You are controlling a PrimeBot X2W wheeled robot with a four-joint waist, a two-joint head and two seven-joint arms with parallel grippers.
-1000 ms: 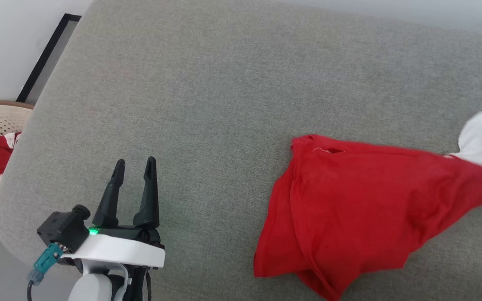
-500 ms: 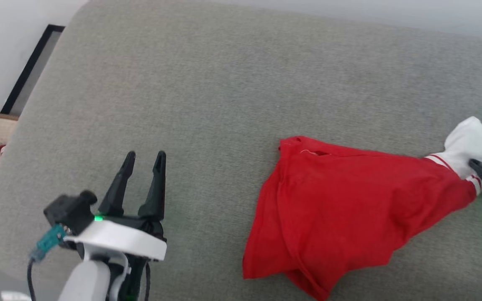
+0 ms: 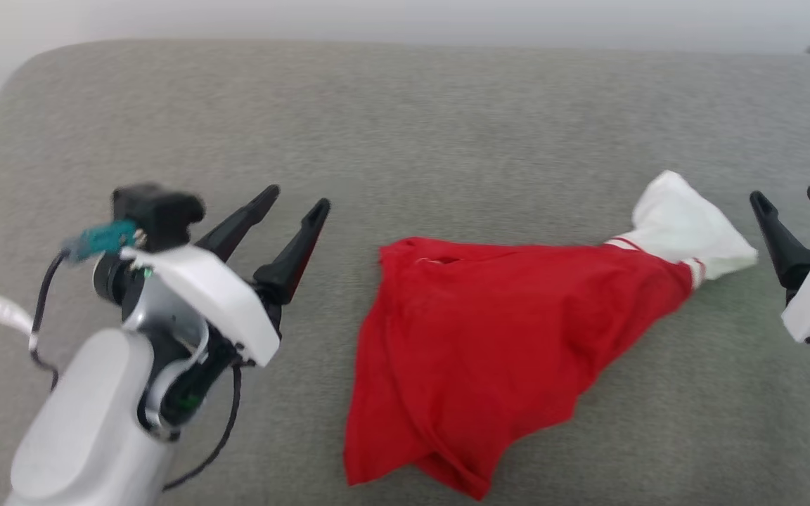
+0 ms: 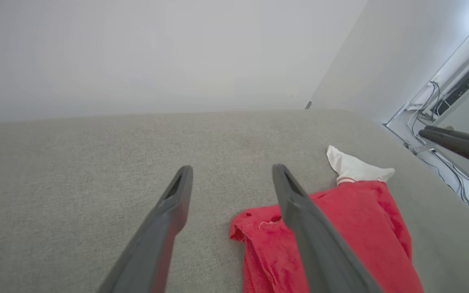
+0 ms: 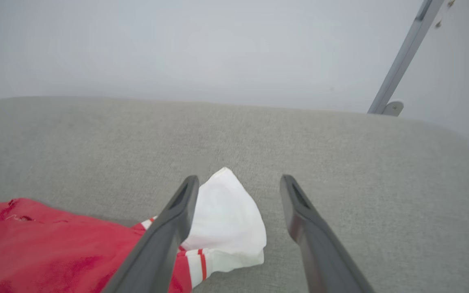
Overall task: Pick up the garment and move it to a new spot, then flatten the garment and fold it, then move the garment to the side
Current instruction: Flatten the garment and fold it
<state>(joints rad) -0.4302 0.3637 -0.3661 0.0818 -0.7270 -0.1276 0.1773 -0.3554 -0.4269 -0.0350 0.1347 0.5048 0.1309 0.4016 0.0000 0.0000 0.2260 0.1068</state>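
Shirt (image 3: 489, 337): red, lay bunched up on the gray cushion (image 3: 447, 105), closer to its near edge than its far edge.
White sleeve (image 3: 686, 228): stuck out toward the cushion's right edge.
Left gripper (image 3: 299, 197): fingers wide apart, held nothing, was near the shirt's left side.
Right gripper (image 3: 785, 194): fingers wide apart, held nothing, was just beside the white sleeve, not touching it.

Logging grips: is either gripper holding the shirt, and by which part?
Nothing is held. The left gripper and right gripper both stand open; the garment lies loose on the grey cushion.
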